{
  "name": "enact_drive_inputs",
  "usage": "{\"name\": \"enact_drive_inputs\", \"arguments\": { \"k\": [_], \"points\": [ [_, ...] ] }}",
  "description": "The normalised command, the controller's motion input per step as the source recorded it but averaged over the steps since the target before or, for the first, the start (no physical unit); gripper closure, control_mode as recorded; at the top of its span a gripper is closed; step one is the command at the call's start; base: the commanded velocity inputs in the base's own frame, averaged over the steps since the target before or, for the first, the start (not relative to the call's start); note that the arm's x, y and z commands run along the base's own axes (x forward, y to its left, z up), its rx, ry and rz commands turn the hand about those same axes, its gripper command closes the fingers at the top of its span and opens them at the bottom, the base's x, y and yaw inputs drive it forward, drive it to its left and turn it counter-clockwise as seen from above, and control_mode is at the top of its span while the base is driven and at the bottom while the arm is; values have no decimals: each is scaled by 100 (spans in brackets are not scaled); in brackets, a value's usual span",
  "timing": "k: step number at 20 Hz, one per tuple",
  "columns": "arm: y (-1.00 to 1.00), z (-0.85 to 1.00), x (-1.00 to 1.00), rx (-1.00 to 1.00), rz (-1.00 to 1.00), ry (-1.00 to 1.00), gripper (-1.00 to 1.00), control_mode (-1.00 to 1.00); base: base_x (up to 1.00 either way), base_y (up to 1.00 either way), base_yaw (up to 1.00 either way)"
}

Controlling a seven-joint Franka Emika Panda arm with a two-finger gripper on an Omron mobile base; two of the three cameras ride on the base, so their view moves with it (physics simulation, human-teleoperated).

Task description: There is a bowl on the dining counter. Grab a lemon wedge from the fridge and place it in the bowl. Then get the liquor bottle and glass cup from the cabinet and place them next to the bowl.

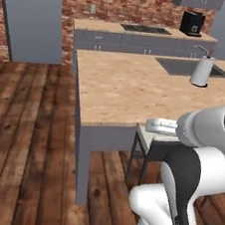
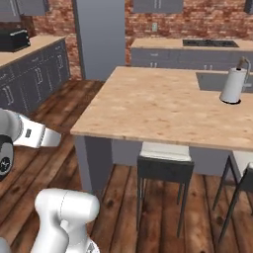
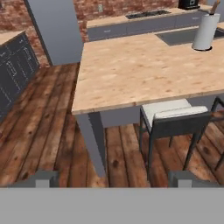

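Claw [image 3: 113,179] wide, empty — before tan dining counter [image 3: 144,70], plank floor [image 3: 48,131], brick wall [image 1: 123,10].

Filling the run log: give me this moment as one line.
gripper: open, empty | dining counter: ahead, no bowl visible | paper towel roll: upright by sink | stool: under counter edge

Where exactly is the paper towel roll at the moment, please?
The paper towel roll stands upright on the dining counter, toward its far right in all three views, right beside the inset sink.
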Motion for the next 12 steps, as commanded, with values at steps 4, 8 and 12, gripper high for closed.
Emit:
{"name": "enact_drive_inputs", "arguments": {
  "k": [4, 8, 12],
  "points": [
    [0, 0, 0, 0, 0, 0, -100, 100, 28, 100, -1],
    [0, 0, 0, 0, 0, 0, -100, 100, 49, 100, -4],
    [0, 0, 0, 0, 0, 0, -100, 100, 71, 100, -8]
  ]
}}
